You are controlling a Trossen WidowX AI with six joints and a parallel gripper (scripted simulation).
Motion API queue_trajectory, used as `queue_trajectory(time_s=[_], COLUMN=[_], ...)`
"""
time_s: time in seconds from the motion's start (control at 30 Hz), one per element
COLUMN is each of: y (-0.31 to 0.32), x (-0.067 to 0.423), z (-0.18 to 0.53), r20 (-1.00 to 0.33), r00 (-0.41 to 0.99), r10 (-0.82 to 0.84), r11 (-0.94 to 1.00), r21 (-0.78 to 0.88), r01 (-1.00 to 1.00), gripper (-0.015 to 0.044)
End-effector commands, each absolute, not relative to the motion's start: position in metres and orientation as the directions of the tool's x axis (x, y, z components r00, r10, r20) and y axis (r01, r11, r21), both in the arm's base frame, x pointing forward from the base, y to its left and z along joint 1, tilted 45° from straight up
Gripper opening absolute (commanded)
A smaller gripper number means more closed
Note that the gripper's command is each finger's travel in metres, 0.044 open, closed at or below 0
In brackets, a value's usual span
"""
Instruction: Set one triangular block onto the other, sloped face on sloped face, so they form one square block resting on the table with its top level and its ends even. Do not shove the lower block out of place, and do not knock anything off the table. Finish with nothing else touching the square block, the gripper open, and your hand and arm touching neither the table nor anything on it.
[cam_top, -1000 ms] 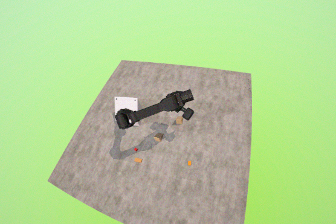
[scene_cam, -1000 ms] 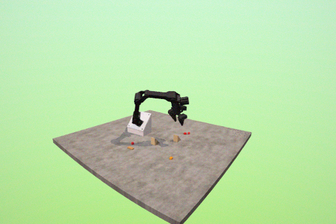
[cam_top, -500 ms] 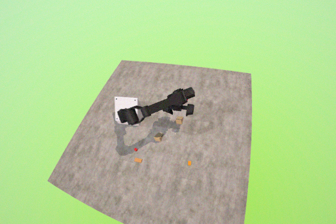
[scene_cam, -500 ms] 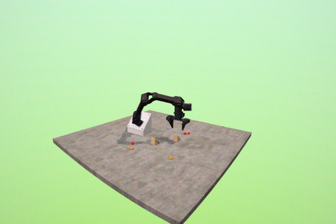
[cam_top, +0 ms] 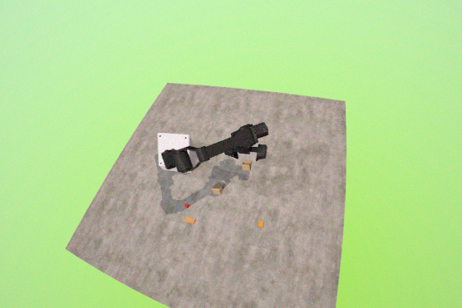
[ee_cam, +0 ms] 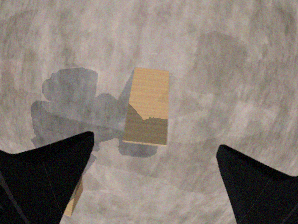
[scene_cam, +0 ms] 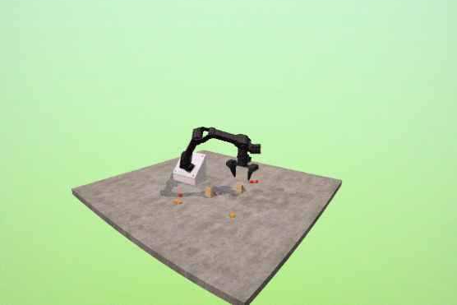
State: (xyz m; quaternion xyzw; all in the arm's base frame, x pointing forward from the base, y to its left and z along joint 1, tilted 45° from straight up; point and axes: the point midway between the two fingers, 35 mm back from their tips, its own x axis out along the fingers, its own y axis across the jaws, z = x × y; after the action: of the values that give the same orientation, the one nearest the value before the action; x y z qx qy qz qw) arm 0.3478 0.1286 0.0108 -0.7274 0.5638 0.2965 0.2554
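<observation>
The grey table [scene_cam: 263, 249] carries two tan wedges [scene_cam: 210, 192], small red and orange bits.
</observation>
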Motion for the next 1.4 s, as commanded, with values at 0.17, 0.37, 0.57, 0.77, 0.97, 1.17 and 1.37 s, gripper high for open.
queue_trajectory(time_s=[0.17, 0.37, 0.57, 0.77, 0.97, 1.17, 1.37], y=[0.119, 0.113, 0.107, 0.101, 0.094, 0.088, 0.081], x=[0.351, 0.353, 0.354, 0.355, 0.356, 0.356, 0.356], z=[-0.001, -0.009, -0.017, -0.024, -0.032, -0.039, -0.046], r20=[-0.717, -0.717, -0.717, -0.717, -0.716, -0.716, -0.715], r00=[0.191, 0.191, 0.191, 0.192, 0.192, 0.192, 0.192], r10=[-0.670, -0.670, -0.670, -0.671, -0.671, -0.672, -0.673], r11=[-0.238, -0.238, -0.238, -0.238, -0.238, -0.238, -0.237], r21=[-0.037, -0.037, -0.037, -0.037, -0.037, -0.037, -0.037], r01=[-0.971, -0.971, -0.971, -0.971, -0.971, -0.971, -0.971], gripper=[0.0440, 0.0440, 0.0440, 0.0440, 0.0440, 0.0440, 0.0440])
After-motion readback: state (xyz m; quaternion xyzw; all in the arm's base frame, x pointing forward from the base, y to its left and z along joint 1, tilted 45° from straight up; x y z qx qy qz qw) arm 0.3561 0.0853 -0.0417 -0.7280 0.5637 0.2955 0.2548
